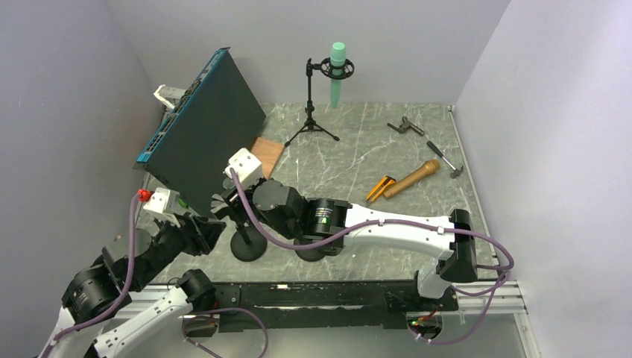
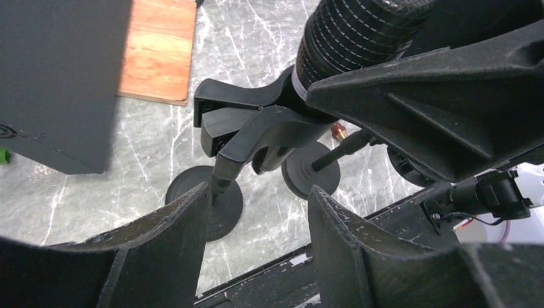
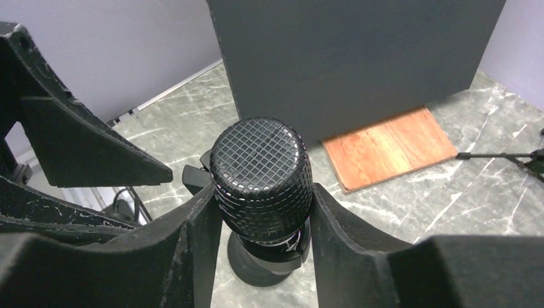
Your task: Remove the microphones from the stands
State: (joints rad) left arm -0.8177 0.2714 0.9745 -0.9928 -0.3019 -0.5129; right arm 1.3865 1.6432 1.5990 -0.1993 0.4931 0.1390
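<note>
1. Right wrist view shows the black mesh-headed microphone standing upright in its desk stand. The right gripper is closed around the head; both pads touch the grille, so the jaws are clamped on it.
2. The left wrist view looks down on the stand's clip, which wraps the microphone's body. Below it the stem runs down to the round base on the marble-patterned desk.
3. The left gripper has its jaws apart and hovers near the stem. Its pads touch nothing that I can see, so the stand is not braced.
4. As I judge it, the microphone is gripped but not yet out of the clip.
5. Main risk: if the right arm pulls now, the clip's friction may carry the whole stand up with the microphone, because nothing pins the base down.
6. The hold is on the rounded grille, not the body, so a hard pull could make the pads slide off or dent the mesh.
7. A tilted pull could tip the stand into the leaning black panel just beside it.
8. The two grippers sit very near each other, so closing the left one on the stem could knock the right finger.
</note>
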